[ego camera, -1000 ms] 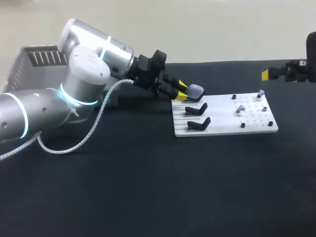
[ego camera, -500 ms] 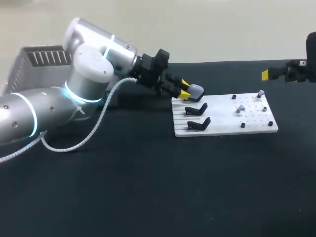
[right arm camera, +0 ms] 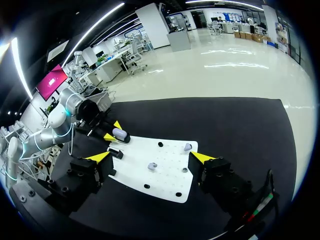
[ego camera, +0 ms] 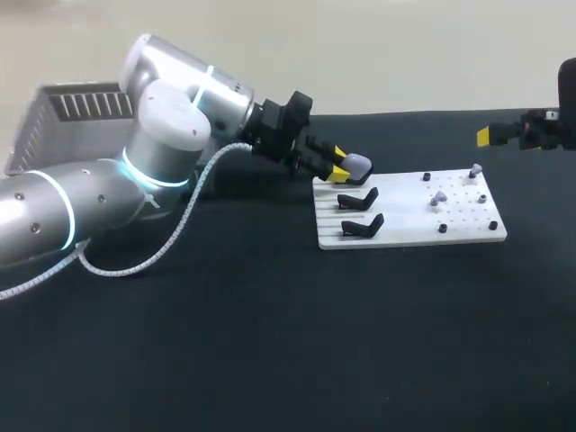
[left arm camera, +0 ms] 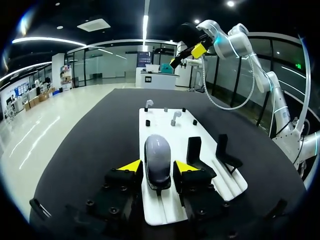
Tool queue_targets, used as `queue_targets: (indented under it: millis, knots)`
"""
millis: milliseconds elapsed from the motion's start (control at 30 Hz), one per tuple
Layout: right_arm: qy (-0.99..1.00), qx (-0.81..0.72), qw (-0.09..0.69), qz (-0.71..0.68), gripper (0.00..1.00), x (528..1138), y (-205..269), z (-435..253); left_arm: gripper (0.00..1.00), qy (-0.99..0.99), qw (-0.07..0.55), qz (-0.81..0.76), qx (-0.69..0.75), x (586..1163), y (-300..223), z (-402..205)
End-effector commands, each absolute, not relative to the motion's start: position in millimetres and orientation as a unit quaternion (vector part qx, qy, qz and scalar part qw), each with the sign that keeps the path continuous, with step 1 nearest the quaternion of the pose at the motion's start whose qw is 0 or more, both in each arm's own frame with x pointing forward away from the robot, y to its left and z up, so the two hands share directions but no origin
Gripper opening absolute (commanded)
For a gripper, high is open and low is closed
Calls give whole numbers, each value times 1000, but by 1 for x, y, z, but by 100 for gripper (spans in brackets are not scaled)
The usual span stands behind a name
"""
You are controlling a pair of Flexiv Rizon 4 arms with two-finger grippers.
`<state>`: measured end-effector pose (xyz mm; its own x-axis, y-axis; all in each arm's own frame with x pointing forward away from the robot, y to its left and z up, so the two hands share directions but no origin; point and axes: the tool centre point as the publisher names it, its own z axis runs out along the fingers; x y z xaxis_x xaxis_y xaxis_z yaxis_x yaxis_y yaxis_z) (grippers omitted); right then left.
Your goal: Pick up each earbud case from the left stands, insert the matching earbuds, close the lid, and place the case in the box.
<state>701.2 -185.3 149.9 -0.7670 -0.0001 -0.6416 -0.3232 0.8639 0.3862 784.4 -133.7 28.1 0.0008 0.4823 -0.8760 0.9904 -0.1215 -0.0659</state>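
- Black worktop [ego camera: 270,360] fills most of the head view. A white board [ego camera: 409,236] lies right of the middle, and the grey box [ego camera: 54,117] stands in the upper left corner.
- Dark stands [ego camera: 360,200] line the left part of the board. The two lower ones in the frame are empty, and the case [ego camera: 358,165] sits on the upper one with its lid closed, as far as I can see.
- Small earbuds [ego camera: 439,196] stand on the right part of the board, well apart from the case.
- Risk: the shell looks smooth and rounded, so I judge it may slip or turn between the fingers when it is lifted.
- Risk: a pull along the stand instead of straight off it could catch the case there and drag the board over the worktop, which would also shift the earbuds.
- Risk: a squeeze across the lid seam may make the later opening harder.
- Left arm [ego camera: 162,135] enters from the left edge with a bent elbow, and its wrist points right and slightly down.
- Left hand [left arm camera: 158,165] is clenched on the case. In the left wrist view both fingers lie against its two sides.
- Right hand [right arm camera: 150,157] hangs at the upper right edge of the head view, pointing left. Its fingers are wide apart and hold nothing.
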Motion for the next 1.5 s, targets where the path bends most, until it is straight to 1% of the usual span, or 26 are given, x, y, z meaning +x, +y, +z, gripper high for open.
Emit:
queue_targets:
  millis: [33, 233, 533, 567, 600, 700, 767, 800, 1000, 1333, 1500]
  knots:
    - [907, -90, 330, 246, 100, 701, -186, 150, 44, 581, 318, -400, 634, 785, -136, 28]
    - [907, -90, 330, 246, 100, 701, -186, 150, 42, 580, 317, -400, 635, 785, -139, 27]
    - [907, -90, 330, 246, 100, 701, -186, 150, 37, 580, 318, -400, 634, 783, -140, 26]
    - [907, -90, 330, 246, 100, 701, -186, 150, 34, 580, 318, -400, 634, 783, -140, 26]
    - [907, -90, 330, 246, 100, 701, -186, 150, 28, 580, 318, -400, 635, 782, -140, 26]
    - [907, -90, 330, 246, 100, 701, -186, 150, 19, 580, 318, -400, 635, 782, -140, 25]
    - [907, -90, 330, 246, 100, 701, -186, 150, 5, 580, 318, -399, 635, 782, -141, 25]
    - [907, -90, 330, 246, 100, 701, -186, 150, 0, 580, 318, -399, 635, 781, -142, 25]
    - [907, -90, 330, 246, 100, 701, -186, 150, 0, 580, 319, -395, 637, 779, -142, 27]
    - [907, -90, 330, 246, 100, 701, -186, 150, 0, 570, 347, -389, 635, 768, -137, 45]
    - [907, -90, 330, 246, 100, 701, -186, 150, 0, 563, 372, -400, 621, 763, -131, 55]
